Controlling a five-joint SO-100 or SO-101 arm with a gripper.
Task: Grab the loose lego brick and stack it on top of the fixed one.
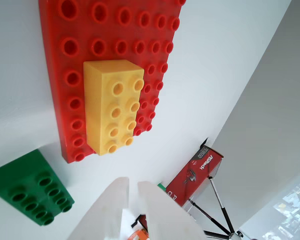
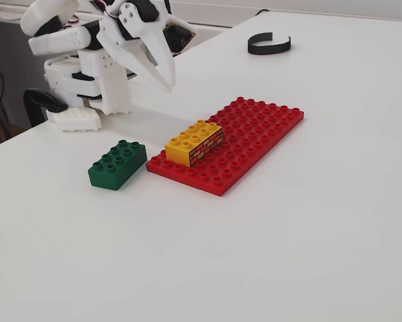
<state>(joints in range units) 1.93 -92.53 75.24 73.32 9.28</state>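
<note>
Gripper (image 2: 164,75) is hanging in the air above the table, up near the arm's white base (image 2: 86,94), well apart from both bricks. Fingers (image 1: 162,212) are sitting nearly together, only a narrow gap between the tips, nothing in them, touching nothing.

The loose lego brick (image 2: 118,164) is lying flat on the white table (image 2: 288,221), studs up, just beside the near-left corner of the red baseplate (image 2: 254,134) in the fixed view. There's a small gap, so it isn't touching the plate. Its long axis is running diagonally, near-left to far-right, roughly parallel to the plate's long edge. In the wrist view it's showing at the lower left (image 1: 32,187), left of the fingertips.

The fixed one (image 2: 194,143) is sitting studs up on the baseplate at its near-left end, brick-wall pattern facing the fixed camera. Long axis is running the same diagonal as the green brick, so the two are lying nearly parallel and side by side. Wrist view is looking down on its top (image 1: 113,105), with plate studs showing on either side.

A black open ring (image 2: 269,44) is lying farther back on the table. Past the table edge, the wrist view is picking up a red box (image 1: 195,172) and a tripod's legs (image 1: 217,210) on the floor.
</note>
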